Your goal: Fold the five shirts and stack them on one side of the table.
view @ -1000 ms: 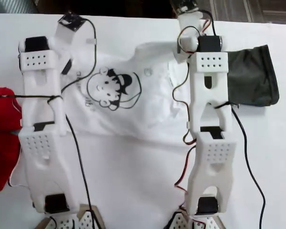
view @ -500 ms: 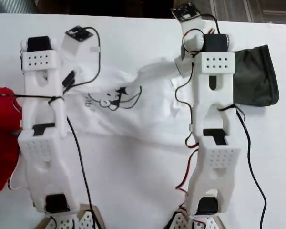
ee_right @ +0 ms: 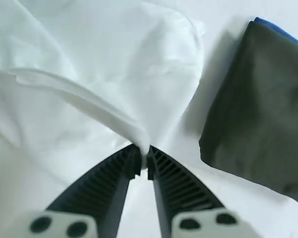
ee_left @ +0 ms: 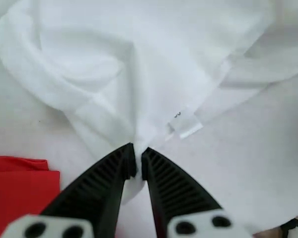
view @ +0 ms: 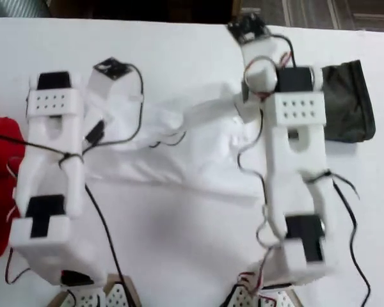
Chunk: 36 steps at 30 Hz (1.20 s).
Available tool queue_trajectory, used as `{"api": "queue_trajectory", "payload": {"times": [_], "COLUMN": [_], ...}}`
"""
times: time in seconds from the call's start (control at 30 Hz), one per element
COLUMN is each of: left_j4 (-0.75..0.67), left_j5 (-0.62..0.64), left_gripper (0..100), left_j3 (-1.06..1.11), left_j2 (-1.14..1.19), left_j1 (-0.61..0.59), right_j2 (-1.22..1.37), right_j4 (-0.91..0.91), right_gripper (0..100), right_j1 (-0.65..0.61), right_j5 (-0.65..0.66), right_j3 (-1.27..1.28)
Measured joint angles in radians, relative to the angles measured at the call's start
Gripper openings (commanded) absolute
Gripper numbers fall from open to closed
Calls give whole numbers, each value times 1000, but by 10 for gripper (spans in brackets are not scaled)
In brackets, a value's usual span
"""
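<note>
Pinching white shirt (ee_left: 114, 59) fold betw. tips, both clamped tight: L fingers (ee_left: 107, 181), R fingers (ee_right: 178, 187).

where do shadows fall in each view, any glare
Right wrist view: soft shadow on the table between the white shirt and the dark shirt; left wrist view: faint shading in the white shirt's folds; high view: even light, no glare.
</note>
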Motion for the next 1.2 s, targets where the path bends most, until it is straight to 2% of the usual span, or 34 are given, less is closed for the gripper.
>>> {"api": "queue_trajectory", "payload": {"times": [0.13,0.27,0.5,0.63,0.9,1.07,1.2], "left_j4": [-38,-41,-46,-121,-249,-269,-276], "left_j5": [-28,-46,-63,-64,-69,-69,-69], "left_gripper": [27,27,27,27,30,45,133], "left_j3": [123,166,230,324,405,405,405], "left_j2": [-72,-94,-100,-101,-101,-101,-101], "left_j1": [-9,-35,-52,-52,-52,-54,-61], "right_j2": [-235,-420,-574,-589,-589,-589,-591], "right_j4": [-143,-181,-184,-192,-345,-368,-356], "right_gripper": [19,19,19,19,26,162,211], "right_j1": [-2,12,100,110,110,98,52], "right_j5": [34,38,95,123,132,132,132], "right_j3": [367,606,778,887,1073,1112,1122]}}
